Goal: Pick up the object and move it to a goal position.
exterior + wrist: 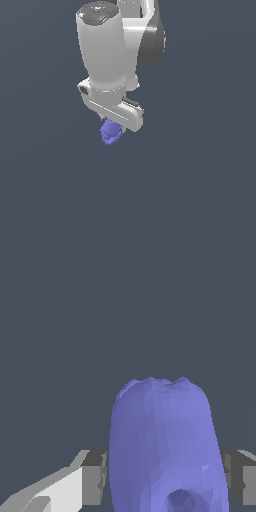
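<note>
The object [109, 133] is a small periwinkle-blue lumpy piece. In the exterior view it hangs just under the white hand of the arm, just left of the centre of the picture. My gripper [113, 131] is shut on it; the fingers are mostly hidden behind the hand and the object. In the wrist view the object [162, 446] fills the space between the two grey finger pads [95, 477], with a small hole showing low on its surface. Both pads press against its sides.
The white arm [105, 45] rises toward the top of the exterior view. Around it there is only a uniform dark grey-blue surface [190, 200]. No goal marker shows in either view.
</note>
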